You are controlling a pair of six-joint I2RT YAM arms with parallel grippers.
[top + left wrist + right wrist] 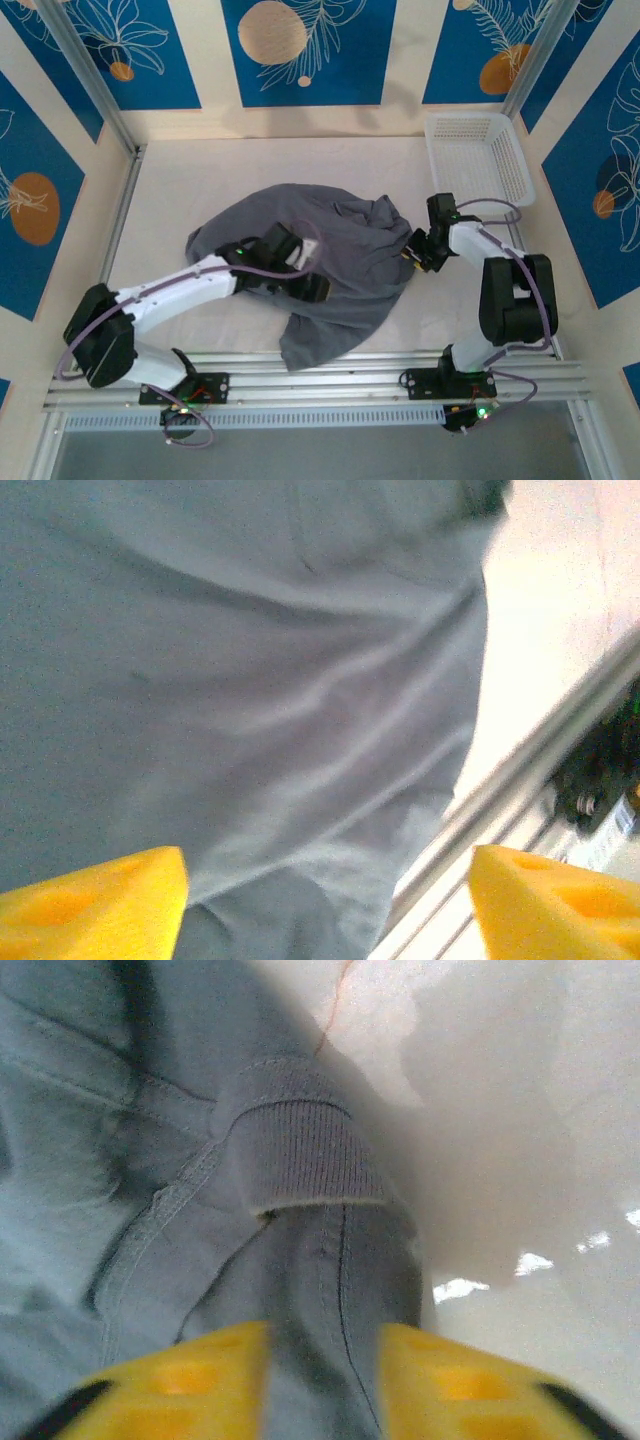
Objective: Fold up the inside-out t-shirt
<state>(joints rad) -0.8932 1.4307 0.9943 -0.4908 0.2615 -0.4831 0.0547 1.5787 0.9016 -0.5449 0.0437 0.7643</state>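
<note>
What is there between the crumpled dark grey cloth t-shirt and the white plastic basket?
Bare white tabletop, as the top view shows, separates the dark grey cloth t-shirt from the white plastic mesh basket.

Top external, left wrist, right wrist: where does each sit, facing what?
Top external: overhead, behind; looks down on table, t-shirt, basket; left arm and right arm show.
Left wrist: on the left arm, facing down at t-shirt and rail; left fingers apart.
Right wrist: on the right arm, facing the ribbed band; right fingers closing on cloth.
Shared: the t-shirt.
</note>
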